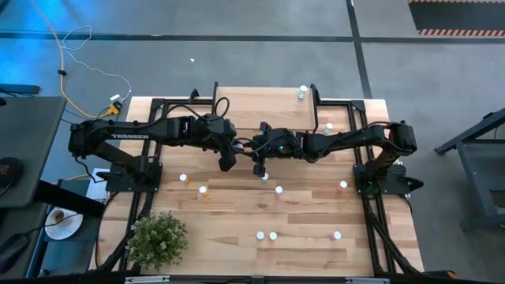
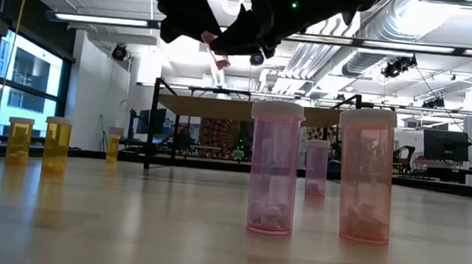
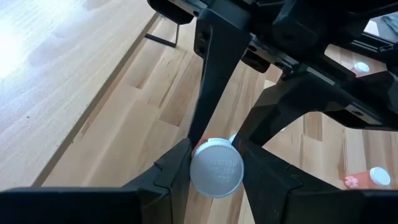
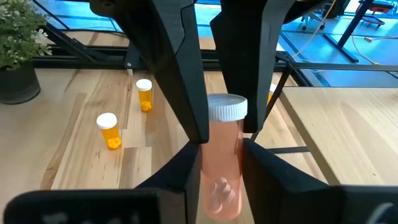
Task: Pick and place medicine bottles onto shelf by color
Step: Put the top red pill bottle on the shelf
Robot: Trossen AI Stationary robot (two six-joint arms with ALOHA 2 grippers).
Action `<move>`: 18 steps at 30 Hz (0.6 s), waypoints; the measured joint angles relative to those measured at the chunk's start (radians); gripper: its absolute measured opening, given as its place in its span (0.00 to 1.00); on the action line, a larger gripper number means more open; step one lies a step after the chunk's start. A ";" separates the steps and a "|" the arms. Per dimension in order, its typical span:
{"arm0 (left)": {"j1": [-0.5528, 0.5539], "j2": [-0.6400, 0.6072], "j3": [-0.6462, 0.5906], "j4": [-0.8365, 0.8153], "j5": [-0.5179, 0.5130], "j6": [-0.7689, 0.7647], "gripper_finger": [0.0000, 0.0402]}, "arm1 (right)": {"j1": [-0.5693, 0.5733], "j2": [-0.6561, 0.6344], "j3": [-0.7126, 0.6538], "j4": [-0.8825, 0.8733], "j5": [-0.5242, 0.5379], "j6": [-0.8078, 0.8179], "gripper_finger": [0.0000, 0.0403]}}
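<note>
Two of my dark arms meet above the middle of the large striped-wood tabletop (image 1: pixel 237 225), just in front of the low light-wood shelf on thin black legs (image 1: pixel 260 99) that stands at its far edge. A small bushy green potted plant (image 1: pixel 158 241) sits at the near corner on my left side. My left pincer (image 3: pixel 216 171) is closed on the white ribbed cap of one pink-red translucent medicine bottle (image 4: pixel 222 155), a dark finger pressed to either side of the cap. My right pincer (image 4: pixel 221 168) has its fingers against the clear body of that same bottle, below the cap, so both pincers hold it between them in the air, well above the wood. From table height the bottle shows only as a small pinkish shape among the dark fingers overhead. One pale green bottle (image 1: pixel 303 93) stands on the shelf near its right end. Loose on the tabletop stand two orange bottles with white caps (image 4: pixel 109 129), near each other on my left side, and one purple and one pink bottle (image 2: pixel 273 168) side by side close to the near edge, with more white-capped bottles scattered about.
</note>
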 joint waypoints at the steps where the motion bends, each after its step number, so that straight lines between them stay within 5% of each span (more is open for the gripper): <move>1: 0.000 0.000 0.000 0.000 0.000 0.001 0.29 | 0.000 0.000 0.000 0.000 0.000 0.001 0.22; 18: -0.003 0.000 0.000 0.012 -0.003 0.106 0.31 | 0.000 -0.002 0.000 0.000 0.000 0.018 0.21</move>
